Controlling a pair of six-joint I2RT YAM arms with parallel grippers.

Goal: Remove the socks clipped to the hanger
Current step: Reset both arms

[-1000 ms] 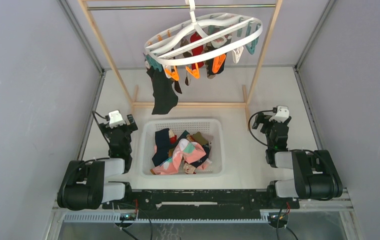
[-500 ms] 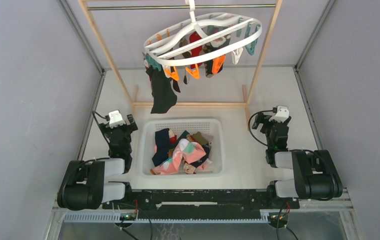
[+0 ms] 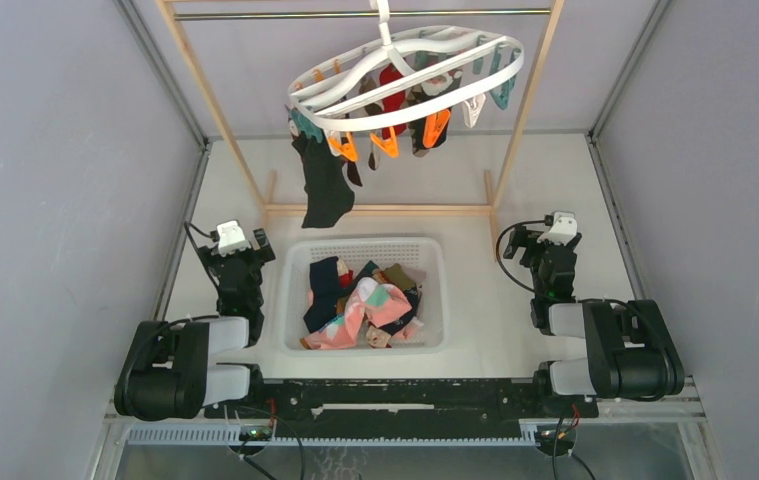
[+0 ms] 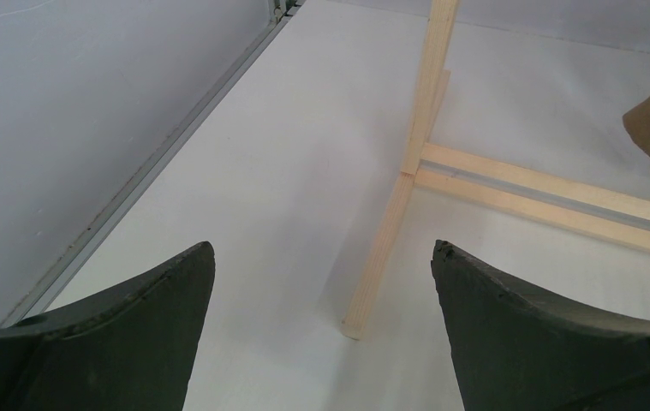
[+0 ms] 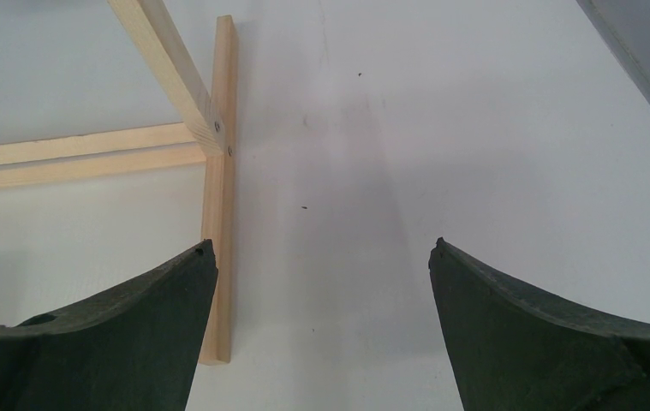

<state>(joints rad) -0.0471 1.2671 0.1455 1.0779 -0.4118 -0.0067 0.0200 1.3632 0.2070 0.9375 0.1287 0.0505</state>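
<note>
Table (image 3: 515, 300): white, walled enclosure.
Wooden rack (image 3: 213, 100): stands at far end, metal rod across top.
Hanger (image 3: 395, 62): white oval ring, hooked on rod, tilted, above table beyond basket.
Basket (image 3: 295, 290): white mesh, between arms, holds heap of loose socks (image 3: 360, 305): pink, navy, teal, olive.
Clipped socks on hanger: long black sock (image 3: 325, 185) at left, red sock (image 3: 392, 100) mid-ring, others dark.
Left gripper (image 4: 321, 248): jaws spread wide, nothing between, low beside basket.
Right gripper (image 5: 323, 244): same, jaws wide apart, nothing held.

top: overhead, rear | wrists: low, forward | shared: wooden rack (image 3: 380, 209) (image 4: 428, 86) (image 5: 217, 171)
</note>
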